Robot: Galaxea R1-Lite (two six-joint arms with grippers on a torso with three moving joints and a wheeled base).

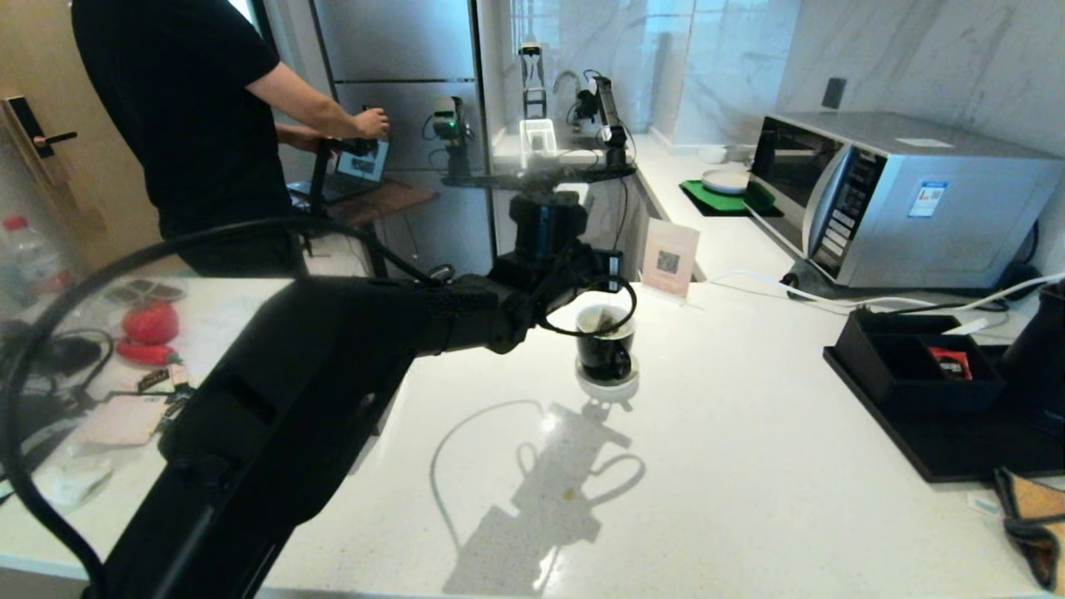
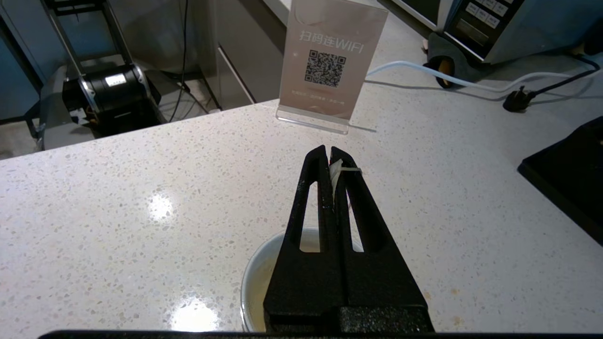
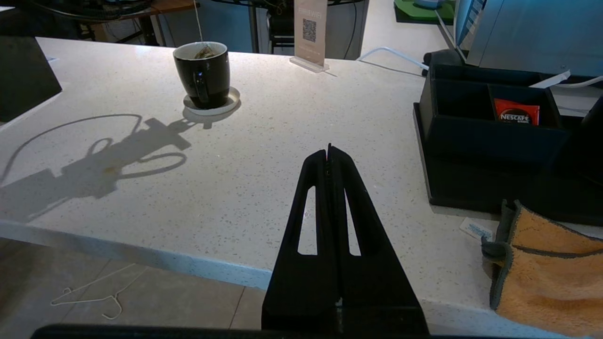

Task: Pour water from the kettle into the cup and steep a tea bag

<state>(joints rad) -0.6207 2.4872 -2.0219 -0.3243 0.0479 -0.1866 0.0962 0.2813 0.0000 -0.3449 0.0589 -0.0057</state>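
The black cup (image 1: 605, 353) stands on its white saucer (image 1: 607, 388) mid-counter. A tea bag (image 3: 203, 52) sits inside it, and its string (image 3: 198, 21) runs straight up. My left gripper (image 2: 329, 153) hovers above the cup (image 2: 256, 282), shut on the white tag end of the tea bag string (image 2: 335, 170). I cannot make out any water in the cup. The black kettle (image 1: 1036, 349) stands at the far right, cut by the frame edge. My right gripper (image 3: 328, 151) is shut on nothing, well above the counter's near edge and well away from the cup (image 3: 202, 73).
A QR sign (image 1: 670, 258) stands just behind the cup. A black tray with an organiser box (image 1: 919, 366) holds a red sachet (image 3: 516, 113) at the right, with an orange cloth (image 3: 551, 268) nearer. A microwave (image 1: 899, 195) and cables (image 1: 832, 295) lie beyond. A person (image 1: 191, 125) stands back left.
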